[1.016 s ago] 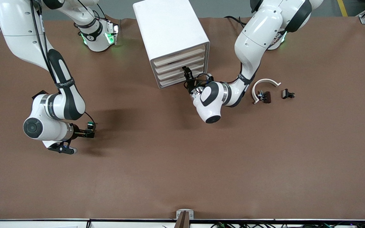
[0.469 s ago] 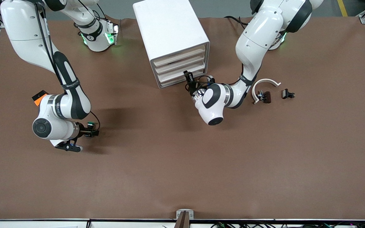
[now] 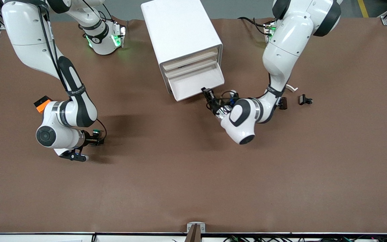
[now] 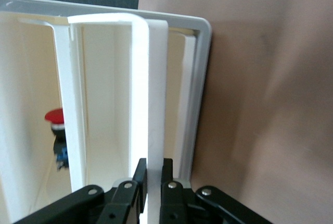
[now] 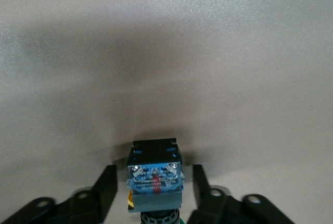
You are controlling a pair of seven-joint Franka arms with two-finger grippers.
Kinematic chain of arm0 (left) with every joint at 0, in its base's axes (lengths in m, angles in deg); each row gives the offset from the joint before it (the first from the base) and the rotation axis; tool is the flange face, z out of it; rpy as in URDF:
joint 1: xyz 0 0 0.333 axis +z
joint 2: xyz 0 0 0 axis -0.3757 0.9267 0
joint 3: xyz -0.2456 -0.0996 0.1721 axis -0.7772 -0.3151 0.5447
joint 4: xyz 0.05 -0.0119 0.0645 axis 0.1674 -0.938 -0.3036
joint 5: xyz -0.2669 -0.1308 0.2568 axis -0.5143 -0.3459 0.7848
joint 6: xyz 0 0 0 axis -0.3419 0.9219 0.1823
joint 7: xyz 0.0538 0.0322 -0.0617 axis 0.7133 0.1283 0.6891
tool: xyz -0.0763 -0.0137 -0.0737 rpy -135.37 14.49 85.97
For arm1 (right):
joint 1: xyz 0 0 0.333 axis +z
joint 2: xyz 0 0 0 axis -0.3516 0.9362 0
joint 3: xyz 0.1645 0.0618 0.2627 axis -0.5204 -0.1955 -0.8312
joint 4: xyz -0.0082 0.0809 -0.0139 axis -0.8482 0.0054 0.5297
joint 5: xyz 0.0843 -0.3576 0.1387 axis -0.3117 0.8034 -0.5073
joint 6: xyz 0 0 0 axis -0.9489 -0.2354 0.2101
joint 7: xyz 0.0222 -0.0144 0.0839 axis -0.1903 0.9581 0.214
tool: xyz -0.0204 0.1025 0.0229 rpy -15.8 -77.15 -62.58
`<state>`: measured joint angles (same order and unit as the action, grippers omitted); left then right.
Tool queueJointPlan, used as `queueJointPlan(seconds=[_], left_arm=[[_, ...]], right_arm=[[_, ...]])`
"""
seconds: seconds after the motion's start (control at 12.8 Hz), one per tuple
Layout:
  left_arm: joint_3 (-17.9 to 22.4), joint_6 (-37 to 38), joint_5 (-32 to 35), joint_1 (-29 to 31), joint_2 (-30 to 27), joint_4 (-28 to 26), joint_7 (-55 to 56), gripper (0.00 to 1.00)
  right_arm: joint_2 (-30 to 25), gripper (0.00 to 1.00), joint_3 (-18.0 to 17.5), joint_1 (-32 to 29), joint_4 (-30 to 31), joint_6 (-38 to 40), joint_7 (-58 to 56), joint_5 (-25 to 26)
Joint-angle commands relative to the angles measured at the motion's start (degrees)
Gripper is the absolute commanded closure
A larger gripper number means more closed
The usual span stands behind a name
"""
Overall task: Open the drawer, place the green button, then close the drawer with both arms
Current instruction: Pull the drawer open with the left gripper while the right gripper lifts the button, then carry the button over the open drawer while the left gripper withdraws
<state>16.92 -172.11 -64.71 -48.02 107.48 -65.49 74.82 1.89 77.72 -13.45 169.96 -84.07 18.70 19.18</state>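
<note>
With the drawer [image 3: 193, 85] front pinched by the left gripper [image 3: 208, 92] at upper centre and the button [image 5: 154, 174] merely straddled by the right gripper's [image 3: 100, 141] unclosed jaws at lower left, a fumbled pickup is risked.

Glossy white arms [image 3: 282, 43], black joint bands, grey caps, green base lights

A white drawer box [image 3: 183, 40] stands at the table's [image 3: 193, 188] top edge, its lowest drawer [image 3: 195, 83] pulled out. The left gripper [image 3: 208, 92] grips that drawer's front edge. Toward the right arm's end, the right gripper [image 3: 98, 141] is at the green button [image 3: 95, 132]. An orange block [image 3: 41, 104] sits beside that arm.
</note>
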Motion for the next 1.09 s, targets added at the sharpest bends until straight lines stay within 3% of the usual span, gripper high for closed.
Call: queueJointPlan(seconds=[0.0, 0.23, 0.39, 0.47, 0.55, 0.63, 1.02], left_arm=[[0.36, 0.87, -0.96, 3.61, 0.06, 1.61, 1.17, 0.94], [0.36, 0.87, -0.87, 5.2, 0.23, 3.1, 0.99, 0.91], [0.44, 0.87, -0.96, 6.17, 0.32, 3.81, 0.73, 0.76], [0.44, 0.87, -0.96, 6.43, 0.32, 3.99, 0.64, 0.37], [0.44, 0.87, -0.96, 6.44, 0.06, 4.07, 0.72, 0.14], [0.44, 0.87, -0.96, 6.7, -0.03, 4.77, 1.16, 0.0], [1.31, 1.4, -0.17, 10.03, -0.64, 11.61, 0.81, 0.0]], right_arm=[[-0.33, 0.53, 0.07, 0.07, 0.24, -0.43, -0.25, -0.63], [-0.51, 0.62, 0.07, 0.07, -0.02, 0.09, -0.25, -0.63], [-1.29, 0.64, 0.07, 0.07, -0.46, 1.41, -0.16, -0.63], [-2.17, 0.65, 0.07, 0.07, -1.51, 3.68, 0.1, -0.63], [-2.96, 0.64, 0.07, 0.16, -2.91, 7.27, 0.62, -0.63], [-3.75, 0.64, 0.07, 0.42, -5.1, 12.09, 1.5, -0.63], [-6.21, 0.65, -0.02, 3.93, -14.6, 30.12, 14.3, -0.19]])
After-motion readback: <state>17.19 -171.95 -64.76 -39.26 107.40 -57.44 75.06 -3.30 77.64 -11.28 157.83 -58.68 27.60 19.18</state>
